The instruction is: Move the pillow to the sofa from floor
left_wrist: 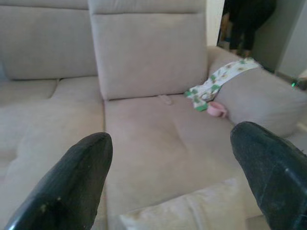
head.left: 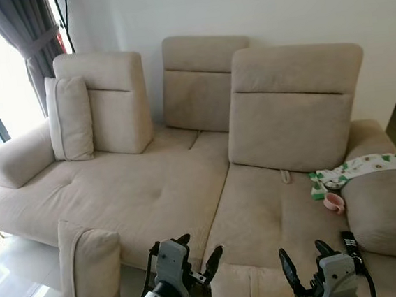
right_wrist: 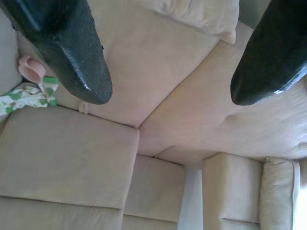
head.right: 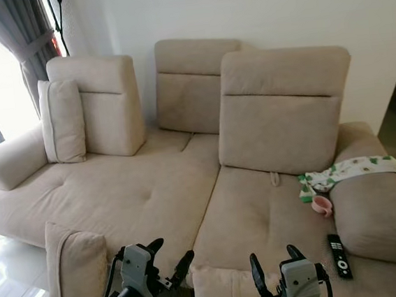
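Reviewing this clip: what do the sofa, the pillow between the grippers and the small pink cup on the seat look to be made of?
Sofa: beige woven or suede-like upholstery, matte, with soft creases and tufted dimples. Pillow, lying at the seat's front edge between the left gripper and right gripper: seemingly the same matte beige fabric, with a seam. Pink cup: probably plastic or silicone, smooth; too small to be sure.

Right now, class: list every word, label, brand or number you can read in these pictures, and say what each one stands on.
None can be read.
Remote control on the sofa seat by the right armrest: its buttons and any markings are too small to read.
Green-patterned cloth on that armrest: a printed pattern, no letters made out.
Pink cup: no marking visible.
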Robot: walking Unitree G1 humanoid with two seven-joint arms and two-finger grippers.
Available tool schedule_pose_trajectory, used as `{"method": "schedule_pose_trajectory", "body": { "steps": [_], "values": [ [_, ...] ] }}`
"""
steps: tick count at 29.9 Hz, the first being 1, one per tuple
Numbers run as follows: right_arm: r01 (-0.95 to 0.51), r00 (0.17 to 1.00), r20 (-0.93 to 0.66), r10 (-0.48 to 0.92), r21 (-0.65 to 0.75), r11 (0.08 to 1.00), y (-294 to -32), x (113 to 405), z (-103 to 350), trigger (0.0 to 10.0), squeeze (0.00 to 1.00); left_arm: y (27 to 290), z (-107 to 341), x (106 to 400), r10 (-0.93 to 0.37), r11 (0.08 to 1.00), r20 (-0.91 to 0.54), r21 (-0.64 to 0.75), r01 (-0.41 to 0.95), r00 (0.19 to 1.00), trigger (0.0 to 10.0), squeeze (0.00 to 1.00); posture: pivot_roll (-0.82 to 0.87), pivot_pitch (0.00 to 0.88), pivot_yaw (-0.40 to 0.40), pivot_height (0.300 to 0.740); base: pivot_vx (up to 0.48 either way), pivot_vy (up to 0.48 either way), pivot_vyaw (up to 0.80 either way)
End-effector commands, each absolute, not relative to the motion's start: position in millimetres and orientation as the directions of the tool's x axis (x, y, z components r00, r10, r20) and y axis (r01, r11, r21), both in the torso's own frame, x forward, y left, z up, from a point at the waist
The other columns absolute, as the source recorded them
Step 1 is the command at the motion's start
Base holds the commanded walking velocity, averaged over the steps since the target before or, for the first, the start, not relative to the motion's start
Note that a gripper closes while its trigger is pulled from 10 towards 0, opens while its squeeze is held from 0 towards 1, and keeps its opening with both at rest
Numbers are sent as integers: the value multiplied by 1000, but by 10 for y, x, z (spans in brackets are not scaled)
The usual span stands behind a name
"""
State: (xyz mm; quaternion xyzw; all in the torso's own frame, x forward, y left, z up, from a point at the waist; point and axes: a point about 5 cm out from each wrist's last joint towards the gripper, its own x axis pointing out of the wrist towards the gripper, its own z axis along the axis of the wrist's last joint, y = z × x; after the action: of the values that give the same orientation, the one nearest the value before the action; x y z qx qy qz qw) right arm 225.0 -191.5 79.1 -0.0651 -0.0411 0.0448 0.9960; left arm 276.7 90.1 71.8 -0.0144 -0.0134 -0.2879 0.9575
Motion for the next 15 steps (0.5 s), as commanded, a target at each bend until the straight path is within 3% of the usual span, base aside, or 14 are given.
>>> {"method": "schedule_pose_trajectory", "body": {
  "steps": [1, 15],
  "values": [
    [-81, 994, 68, 91, -133, 988, -1935, 2229, 770, 10000, 0, 887, 700, 2751, -557, 829, 34, -28, 558, 830, 10000, 0, 62, 0, 27, 740, 244, 0, 0],
    [-80, 993, 73, 90, -130, 988, -1911, 2244, 774, 10000, 0, 894, 716, 2754, -562, 825, 46, -39, 564, 826, 10000, 0, 63, 0, 31, 740, 34, 0, 0]
  ]
}}
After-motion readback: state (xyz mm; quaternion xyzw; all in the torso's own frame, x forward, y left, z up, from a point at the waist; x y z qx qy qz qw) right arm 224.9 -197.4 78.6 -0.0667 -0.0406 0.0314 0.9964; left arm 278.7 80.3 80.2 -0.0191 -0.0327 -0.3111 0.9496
